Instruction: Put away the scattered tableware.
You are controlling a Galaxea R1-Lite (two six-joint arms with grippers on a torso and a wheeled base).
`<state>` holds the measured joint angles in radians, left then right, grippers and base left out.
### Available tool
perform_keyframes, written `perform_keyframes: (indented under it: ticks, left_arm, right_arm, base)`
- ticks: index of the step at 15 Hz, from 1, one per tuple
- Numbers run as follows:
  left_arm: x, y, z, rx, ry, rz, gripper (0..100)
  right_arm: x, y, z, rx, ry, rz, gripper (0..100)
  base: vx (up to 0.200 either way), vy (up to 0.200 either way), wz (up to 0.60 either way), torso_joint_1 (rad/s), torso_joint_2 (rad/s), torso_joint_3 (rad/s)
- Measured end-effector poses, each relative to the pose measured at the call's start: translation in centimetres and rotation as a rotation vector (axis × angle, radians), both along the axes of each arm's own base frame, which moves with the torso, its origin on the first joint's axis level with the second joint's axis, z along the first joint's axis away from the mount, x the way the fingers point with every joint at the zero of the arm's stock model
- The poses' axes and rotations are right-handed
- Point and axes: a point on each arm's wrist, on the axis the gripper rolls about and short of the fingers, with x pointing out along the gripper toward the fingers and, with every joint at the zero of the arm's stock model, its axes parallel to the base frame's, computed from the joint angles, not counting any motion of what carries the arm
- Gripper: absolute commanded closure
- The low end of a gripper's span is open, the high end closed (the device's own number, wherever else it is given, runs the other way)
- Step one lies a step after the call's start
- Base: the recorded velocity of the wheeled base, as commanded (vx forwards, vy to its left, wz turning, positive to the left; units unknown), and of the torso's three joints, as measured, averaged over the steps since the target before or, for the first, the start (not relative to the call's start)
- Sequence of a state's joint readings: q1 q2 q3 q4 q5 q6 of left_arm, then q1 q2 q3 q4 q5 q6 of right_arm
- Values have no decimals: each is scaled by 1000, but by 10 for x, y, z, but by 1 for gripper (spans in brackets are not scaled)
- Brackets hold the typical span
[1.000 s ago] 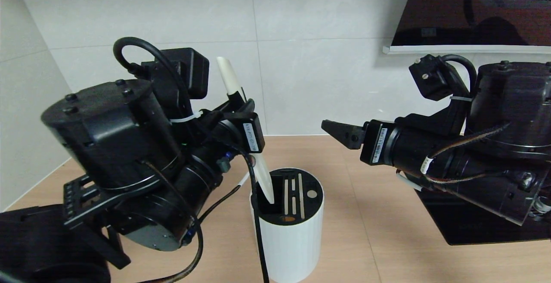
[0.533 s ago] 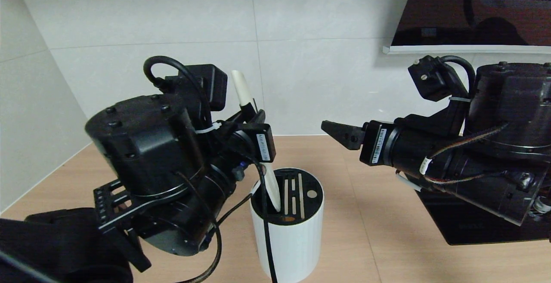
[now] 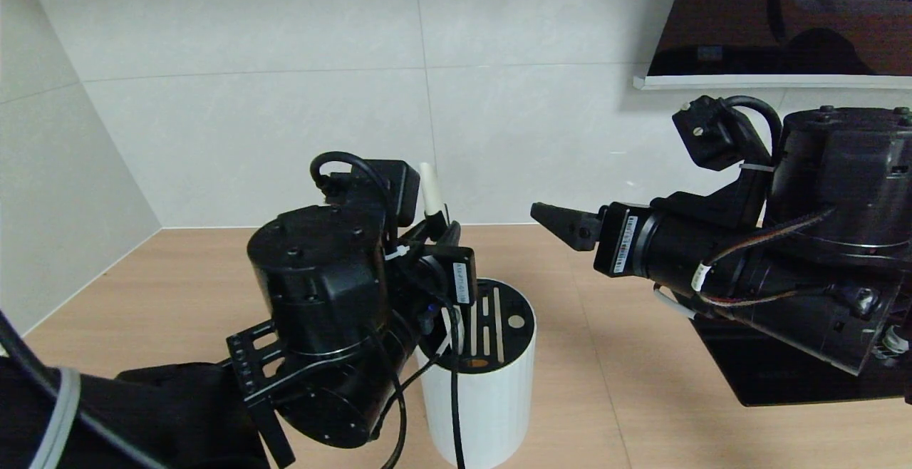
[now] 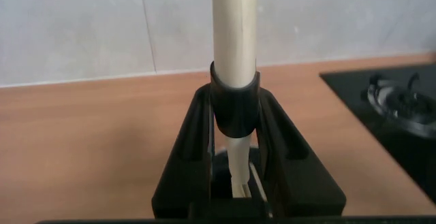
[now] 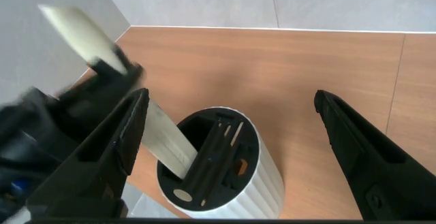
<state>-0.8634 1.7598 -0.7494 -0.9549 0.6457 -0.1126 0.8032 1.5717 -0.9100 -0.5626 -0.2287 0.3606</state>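
Knife (image 3: 429, 192) w/ cream handle & white blade is clamped in L gripper (image 3: 443, 235), whose fingers are closed on it near where handle meets blade. Handle sticks up above the fingers, tilted. Blade runs down below the gripper into the black top of a white round holder (image 3: 491, 390); it seems to enter the wide opening beside the narrow slots, on the gripper's side. Holder stands just under the gripper on a wood counter (image 3: 178, 276). R gripper (image 5: 230, 98) hangs apart from L, across the holder & above its top, fingers spread wide w/ nothing betw. them. Farther out past R gripper, a black cooktop (image 3: 755, 380) is set in the counter. Grey tiled wall (image 3: 285, 98) stands behind both.
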Motion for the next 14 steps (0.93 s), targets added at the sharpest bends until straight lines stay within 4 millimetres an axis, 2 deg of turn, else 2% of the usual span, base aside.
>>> perform_keyframes:
  ticks: [8, 14]
  left_arm:
    - [1, -9, -32, 55, 76, -14, 100]
    - [1, -12, -46, 90, 109, -21, 100]
  right_arm:
    - [0, 0, -1, -2, 2, 0, 0]
    - [0, 0, -1, -2, 2, 1, 0]
  base:
    - [0, 0, 0, 0, 0, 0]
    - [0, 0, 0, 0, 0, 0]
